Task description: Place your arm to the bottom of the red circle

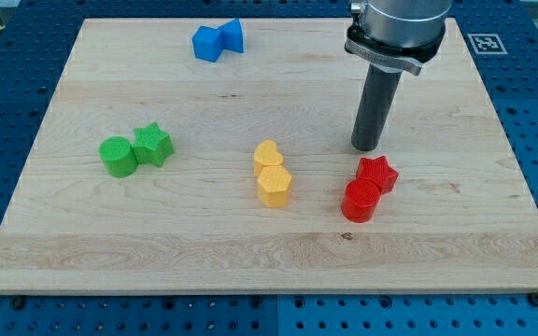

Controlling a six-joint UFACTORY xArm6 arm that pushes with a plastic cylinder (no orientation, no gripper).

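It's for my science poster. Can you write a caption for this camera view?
My tip rests just above the red plastic star and red plastic circle on the wooden board.

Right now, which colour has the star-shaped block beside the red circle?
Red. The star block touches the red circle, just below my tip; the camera view shows it.

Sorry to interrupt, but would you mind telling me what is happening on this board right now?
My arm is pushing nothing at the moment. My tip rests on the wooden board just above the red star, toward the view's top. The red circle sits touching the star on its lower left, so my tip has yet to get below it. The yellow pair, the green pair and the blue pair lie apart, away from my tip.
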